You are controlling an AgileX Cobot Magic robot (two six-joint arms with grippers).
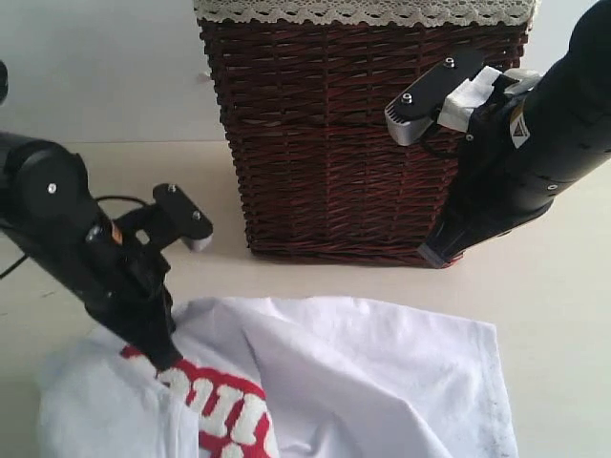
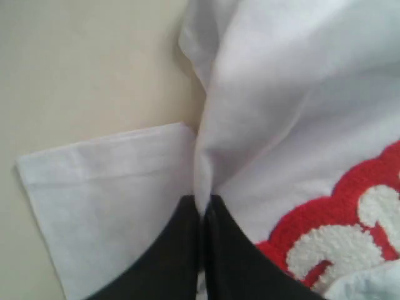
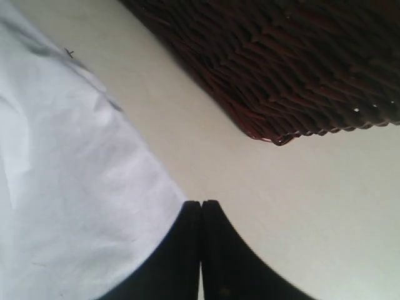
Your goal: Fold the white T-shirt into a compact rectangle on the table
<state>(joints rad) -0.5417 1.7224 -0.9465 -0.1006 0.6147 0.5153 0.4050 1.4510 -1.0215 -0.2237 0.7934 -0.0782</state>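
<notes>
The white T-shirt (image 1: 363,382) lies rumpled on the cream table (image 1: 563,315) in front of the basket, its red-edged fuzzy lettering (image 1: 224,410) showing at the lower left. My left gripper (image 1: 164,363) is above the table near that lettering and is shut on a pinched ridge of the shirt's cloth (image 2: 203,181); a flat sleeve (image 2: 106,194) spreads beside it. My right gripper (image 1: 434,256) hangs shut above the table at the basket's lower right corner, holding nothing, with the shirt's edge (image 3: 75,187) just beside its fingertips (image 3: 201,204).
A dark brown wicker basket (image 1: 353,134) with white lace trim (image 1: 363,10) stands upright behind the shirt, close to the right arm. Bare table shows to the left (image 1: 115,162) and to the right of the shirt.
</notes>
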